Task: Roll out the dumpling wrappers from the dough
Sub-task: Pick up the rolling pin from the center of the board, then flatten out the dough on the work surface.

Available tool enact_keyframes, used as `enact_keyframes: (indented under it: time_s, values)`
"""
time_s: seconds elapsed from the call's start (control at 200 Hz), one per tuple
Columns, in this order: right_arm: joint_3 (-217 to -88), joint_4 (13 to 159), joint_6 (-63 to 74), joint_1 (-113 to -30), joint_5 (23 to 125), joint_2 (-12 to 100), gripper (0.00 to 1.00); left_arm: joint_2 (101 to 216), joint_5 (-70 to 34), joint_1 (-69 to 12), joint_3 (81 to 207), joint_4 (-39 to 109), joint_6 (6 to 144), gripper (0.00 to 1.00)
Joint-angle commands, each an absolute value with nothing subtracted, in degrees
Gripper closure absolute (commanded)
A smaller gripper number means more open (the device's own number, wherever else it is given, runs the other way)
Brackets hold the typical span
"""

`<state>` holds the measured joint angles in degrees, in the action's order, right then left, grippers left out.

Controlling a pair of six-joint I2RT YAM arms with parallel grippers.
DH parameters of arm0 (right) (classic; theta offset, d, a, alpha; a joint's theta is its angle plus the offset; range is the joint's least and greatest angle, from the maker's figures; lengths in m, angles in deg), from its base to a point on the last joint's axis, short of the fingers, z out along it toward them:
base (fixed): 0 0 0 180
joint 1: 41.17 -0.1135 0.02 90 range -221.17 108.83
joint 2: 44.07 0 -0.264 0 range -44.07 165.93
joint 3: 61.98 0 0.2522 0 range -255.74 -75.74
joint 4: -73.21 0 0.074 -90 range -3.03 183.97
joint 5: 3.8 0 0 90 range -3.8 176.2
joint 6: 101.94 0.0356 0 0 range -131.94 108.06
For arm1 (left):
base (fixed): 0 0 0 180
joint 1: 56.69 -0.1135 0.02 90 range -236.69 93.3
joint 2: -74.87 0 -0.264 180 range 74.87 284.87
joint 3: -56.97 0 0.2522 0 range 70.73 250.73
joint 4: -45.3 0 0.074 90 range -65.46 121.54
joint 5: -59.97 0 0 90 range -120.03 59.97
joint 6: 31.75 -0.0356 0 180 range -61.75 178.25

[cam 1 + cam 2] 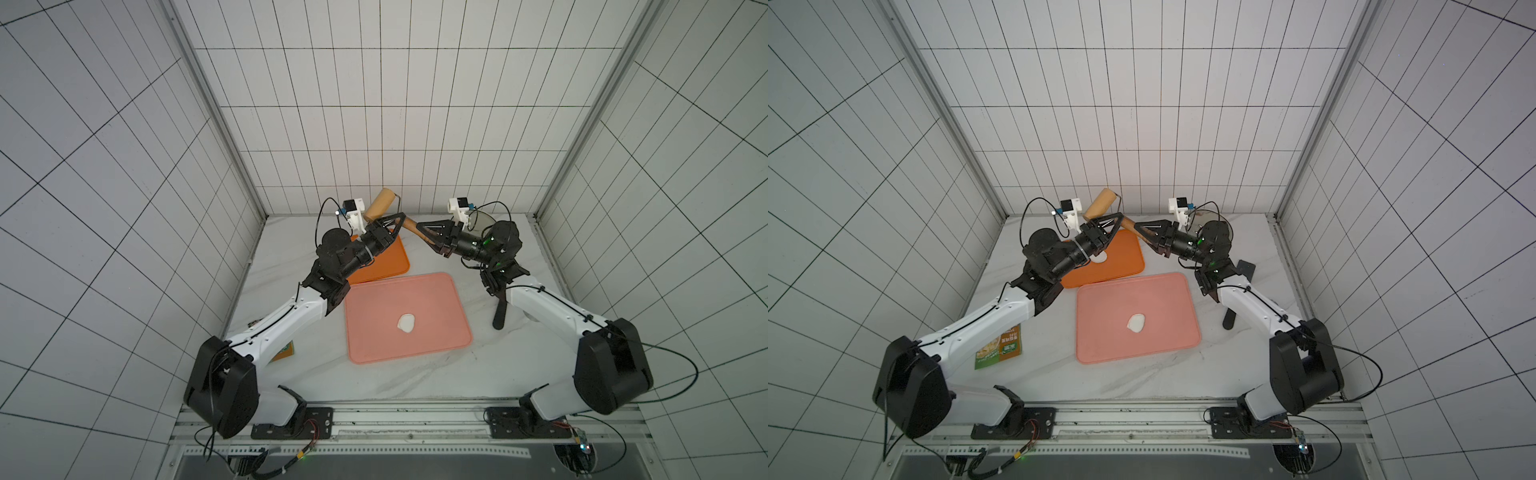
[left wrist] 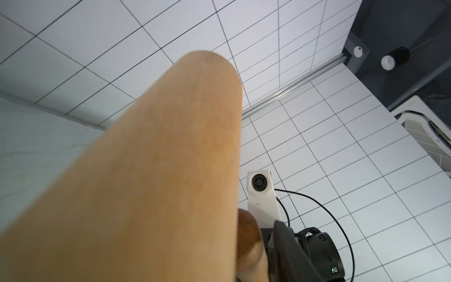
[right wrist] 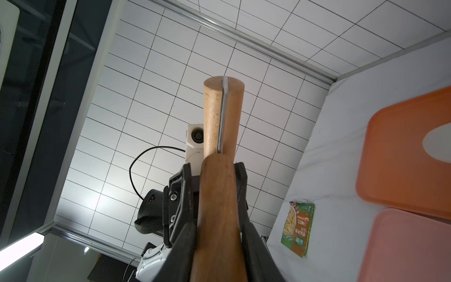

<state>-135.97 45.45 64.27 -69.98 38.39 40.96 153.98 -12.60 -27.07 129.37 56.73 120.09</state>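
While the right gripper [image 1: 422,232] clamps the rolling pin [image 1: 381,203] aloft, the left gripper [image 1: 399,224] unreadable, the dough [image 1: 407,323] lies at their 6 o'clock

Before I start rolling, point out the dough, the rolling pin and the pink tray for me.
dough [image 1: 406,323]: in a top view, middle of the white lump.
rolling pin [image 3: 211,117]: right wrist view, on the pale wooden roller.
pink tray [image 1: 374,332]: in a top view, bare surface beside the dough.

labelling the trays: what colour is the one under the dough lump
Pale salmon pink; the tray shows best in a top view.
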Motion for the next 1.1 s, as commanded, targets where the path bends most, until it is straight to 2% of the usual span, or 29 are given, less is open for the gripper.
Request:
enact_keyframes:
  time_s: [0.0,0.155,0.37,0.59,0.845,1.095]
  values:
    - [-138.0,50.7,60.6,-67.9,39.7,38.3,1.00,151.7,-12.4,-28.1,128.0,55.6,117.3,0.41]
    - [-137.8,60.0,56.0,-65.9,40.3,36.7,1.00,150.7,-11.9,-29.0,126.5,51.8,116.1,0.30]
    - [-139.4,86.9,41.9,-61.8,42.0,33.5,1.00,145.2,-12.1,-32.3,125.5,34.9,110.8,0.28]
    - [-146.2,117.4,22.8,-60.1,52.3,33.3,1.00,139.9,-16.4,-35.8,125.1,14.7,102.7,0.29]
    - [-153.7,134.7,13.5,-60.4,59.9,36.2,1.00,140.2,-19.6,-37.8,124.4,0.0,97.6,0.32]
    - [-158.4,142.2,9.8,-63.2,60.3,39.4,1.00,145.9,-21.4,-39.1,124.9,-10.8,94.7,0.45]
